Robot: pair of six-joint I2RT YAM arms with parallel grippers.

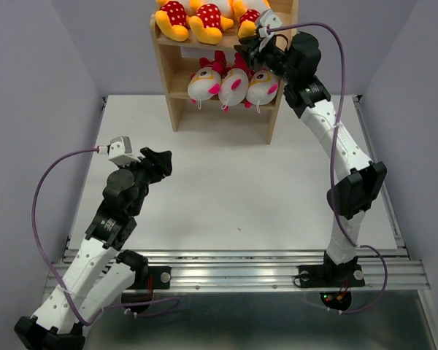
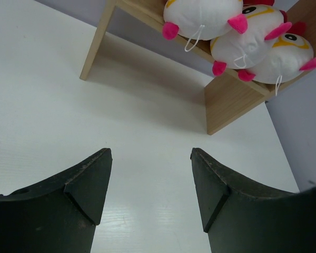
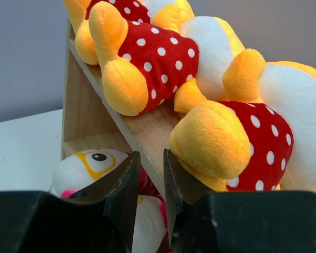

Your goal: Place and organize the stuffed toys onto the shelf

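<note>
The light wood shelf (image 1: pixel 177 109) stands at the back of the table. Three yellow-orange toys in red dotted shirts (image 1: pixel 208 20) lie on its upper board. Three white-headed toys with pink ears (image 1: pixel 233 86) lie side by side on the lower board. My right gripper (image 1: pixel 257 45) is at the upper board's right end, jaws a narrow gap apart and empty. In the right wrist view the gripper (image 3: pixel 151 155) faces the board edge (image 3: pixel 147 132), its right finger against a yellow toy's foot (image 3: pixel 210 142). My left gripper (image 1: pixel 160 162) is open and empty over the table's left.
In the left wrist view the open gripper (image 2: pixel 151 155) looks across the white tabletop (image 2: pixel 95 116) toward the shelf's side panel (image 2: pixel 229 103) and the white toys (image 2: pixel 203 16). Grey walls enclose the table, and a metal rail (image 1: pixel 241 266) runs along the near edge.
</note>
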